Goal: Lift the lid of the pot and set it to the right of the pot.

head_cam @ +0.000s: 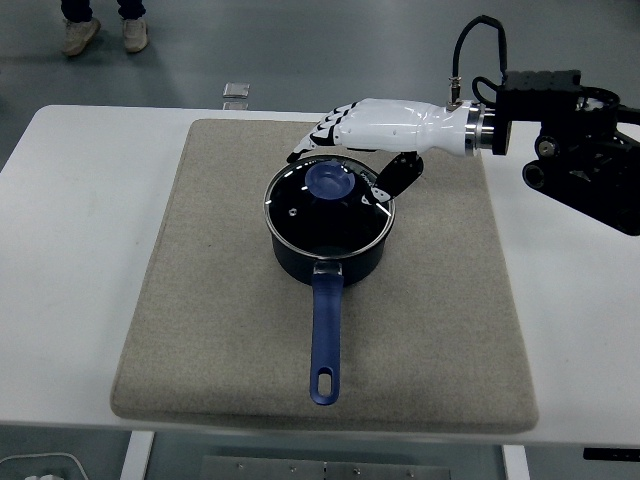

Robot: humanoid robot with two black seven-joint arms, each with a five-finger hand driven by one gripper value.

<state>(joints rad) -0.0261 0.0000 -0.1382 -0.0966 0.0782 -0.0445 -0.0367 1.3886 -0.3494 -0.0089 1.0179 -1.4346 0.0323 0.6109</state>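
From the head view you have the dark blue pot (pixel 328 250) sitting near the middle of a coarse, beige rectangular mat (pixel 200 300) that covers most of the white desk (pixel 70 200). The glass pot lid (pixel 300 205) is on the pot, round with a metal rim and a smooth blue knob (pixel 329 180) at its centre. The pot's long blue handle (pixel 323 335) runs straight toward the desk's near edge and ends in a hanging hole. Your right hand (pixel 350 135), glossy white with black fingers, hovers just behind and above the lid, its fingers (pixel 305 145) stretched out and loose over the lid's far rim, its thumb (pixel 395 180) hanging down at the lid's right edge, gripping nothing. The mat to the right of the pot lies bare. Beyond the mat's far edge, a small clear square object (pixel 236 91) lies past the desk's far edge, and a person's shoes (pixel 100 35) stand on the grey floor behind the pot.
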